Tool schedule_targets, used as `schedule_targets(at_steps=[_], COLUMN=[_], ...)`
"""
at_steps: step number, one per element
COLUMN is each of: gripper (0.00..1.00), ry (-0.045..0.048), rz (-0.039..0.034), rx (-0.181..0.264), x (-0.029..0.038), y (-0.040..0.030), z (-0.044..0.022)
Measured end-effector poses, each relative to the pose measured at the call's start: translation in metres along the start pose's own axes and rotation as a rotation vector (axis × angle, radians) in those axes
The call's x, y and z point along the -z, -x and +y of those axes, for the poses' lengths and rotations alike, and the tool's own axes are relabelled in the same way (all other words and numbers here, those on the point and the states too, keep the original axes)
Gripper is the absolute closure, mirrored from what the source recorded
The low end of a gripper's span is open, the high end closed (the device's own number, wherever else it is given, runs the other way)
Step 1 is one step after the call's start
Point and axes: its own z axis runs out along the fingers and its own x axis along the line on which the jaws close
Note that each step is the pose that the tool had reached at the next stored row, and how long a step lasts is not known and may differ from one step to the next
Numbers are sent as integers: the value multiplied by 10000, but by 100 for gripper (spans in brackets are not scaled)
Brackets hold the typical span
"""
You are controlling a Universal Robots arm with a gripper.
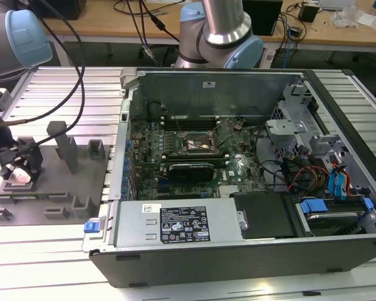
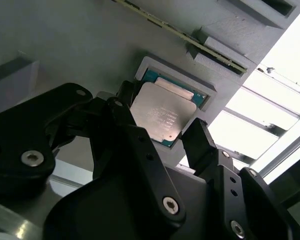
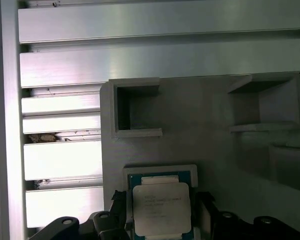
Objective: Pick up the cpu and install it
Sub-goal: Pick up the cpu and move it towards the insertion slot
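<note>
- One gripper point(image 2: 161, 120), black, hangs low over the grey fixture plate point(image 1: 56, 182) at the exterior view's left.
- Its two fingers point(image 2: 121, 112) are spread, one on each side of the chip. A thin gap shows on either side in the first wrist view, so they are not clamped on it.
- One cpu point(image 3: 161, 207) lies flat between those fingers, silvery top up and green edge showing round it.
- The cpu sits in one shallow square holder point(image 3: 160, 169) raised from the plate, in both wrist views.
- Two open box-shaped blocks point(image 3: 135, 112) stand on the plate just beyond the holder in the first wrist view. The exterior view shows more uprights, which I cannot count surely.
- The plate rests on a ribbed aluminium table point(image 3: 60, 160).
- One open computer case point(image 1: 238, 263) lies well apart, toward the exterior view's right.
- Inside is one green motherboard point(image 1: 238, 163) with one black socket frame point(image 1: 197, 144), unfilled as far as I can see.
</note>
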Motion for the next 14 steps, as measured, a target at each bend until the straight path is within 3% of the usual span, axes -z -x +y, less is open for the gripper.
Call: schedule_targets(at_steps=[2,4,14], gripper=[35,45,45], ry=[-1,-1,1], rz=[1,1,5], rx=[0,0,75], x=[0,0,28], y=[0,0,0], z=[0,0,2])
